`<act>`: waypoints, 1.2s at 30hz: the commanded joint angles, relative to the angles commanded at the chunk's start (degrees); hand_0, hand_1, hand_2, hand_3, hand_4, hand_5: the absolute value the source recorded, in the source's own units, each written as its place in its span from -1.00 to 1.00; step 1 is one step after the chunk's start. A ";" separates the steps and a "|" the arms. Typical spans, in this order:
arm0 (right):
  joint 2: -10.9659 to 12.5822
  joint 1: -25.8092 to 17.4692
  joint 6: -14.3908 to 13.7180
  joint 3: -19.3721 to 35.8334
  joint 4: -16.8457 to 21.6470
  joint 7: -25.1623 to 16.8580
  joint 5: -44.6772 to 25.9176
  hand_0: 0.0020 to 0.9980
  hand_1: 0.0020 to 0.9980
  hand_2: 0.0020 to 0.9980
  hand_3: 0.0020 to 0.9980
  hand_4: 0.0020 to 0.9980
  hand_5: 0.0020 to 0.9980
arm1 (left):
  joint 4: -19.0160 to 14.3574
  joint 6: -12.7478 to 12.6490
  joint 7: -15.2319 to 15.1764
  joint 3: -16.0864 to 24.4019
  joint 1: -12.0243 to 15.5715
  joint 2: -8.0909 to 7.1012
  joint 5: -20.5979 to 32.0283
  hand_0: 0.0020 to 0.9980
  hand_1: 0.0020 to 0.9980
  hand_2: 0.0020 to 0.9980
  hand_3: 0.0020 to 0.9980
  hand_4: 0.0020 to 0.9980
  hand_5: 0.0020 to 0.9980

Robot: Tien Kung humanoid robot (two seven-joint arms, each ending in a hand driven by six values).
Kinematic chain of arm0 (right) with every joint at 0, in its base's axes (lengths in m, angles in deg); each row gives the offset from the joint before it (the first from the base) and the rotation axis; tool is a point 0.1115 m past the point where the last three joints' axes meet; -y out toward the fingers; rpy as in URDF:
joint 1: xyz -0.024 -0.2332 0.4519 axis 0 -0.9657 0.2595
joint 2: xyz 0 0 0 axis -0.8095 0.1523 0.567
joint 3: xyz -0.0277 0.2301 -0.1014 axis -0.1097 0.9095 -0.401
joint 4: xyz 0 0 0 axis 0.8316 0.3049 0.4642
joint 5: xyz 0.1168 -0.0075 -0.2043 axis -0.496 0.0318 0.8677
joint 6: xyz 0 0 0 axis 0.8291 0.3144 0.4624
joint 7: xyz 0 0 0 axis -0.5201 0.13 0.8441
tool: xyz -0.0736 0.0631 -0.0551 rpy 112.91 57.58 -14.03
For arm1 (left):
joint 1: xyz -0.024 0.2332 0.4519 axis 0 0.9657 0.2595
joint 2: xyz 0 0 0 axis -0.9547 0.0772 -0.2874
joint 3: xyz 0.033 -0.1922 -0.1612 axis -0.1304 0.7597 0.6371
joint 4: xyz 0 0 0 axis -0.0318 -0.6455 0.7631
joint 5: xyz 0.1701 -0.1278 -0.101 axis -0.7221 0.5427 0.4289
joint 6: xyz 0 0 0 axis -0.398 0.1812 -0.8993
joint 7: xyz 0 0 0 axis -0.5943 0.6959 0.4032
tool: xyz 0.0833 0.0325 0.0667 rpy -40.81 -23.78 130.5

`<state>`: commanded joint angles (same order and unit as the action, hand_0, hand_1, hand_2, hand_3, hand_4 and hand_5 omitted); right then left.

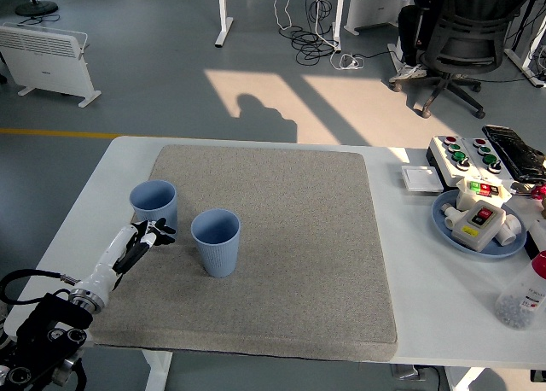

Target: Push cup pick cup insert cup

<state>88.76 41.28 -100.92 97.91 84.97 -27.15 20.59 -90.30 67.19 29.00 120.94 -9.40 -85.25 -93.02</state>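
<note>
Two light blue cups stand upright on the grey mat [290, 237]. The left cup [154, 205] is near the mat's left edge; the second cup [216, 242] stands a little to its right and nearer to me. My left hand [151, 234] reaches in from the lower left. Its fingers are loosely spread in front of the left cup's lower side, and whether they touch the cup I cannot tell. It holds nothing. The right arm is out of view.
At the right of the white table are a blue plate [448, 229] with a switch box, a button panel [465, 154], a small white square box [421, 178] and a clear bottle [522, 300]. An office chair stands beyond the table.
</note>
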 joint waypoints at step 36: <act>0.20 0.42 0.06 0.51 0.00 0.30 0.03 0.38 0.23 0.29 0.11 -0.79 -0.17 | -29.59 14.55 15.94 12.74 -2.25 -11.57 -44.51 0.85 0.92 0.94 0.76 0.84 -0.24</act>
<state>88.96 41.70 -100.87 98.42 84.97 -26.85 20.61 -119.89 81.73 44.94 133.68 -11.64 -96.82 -137.54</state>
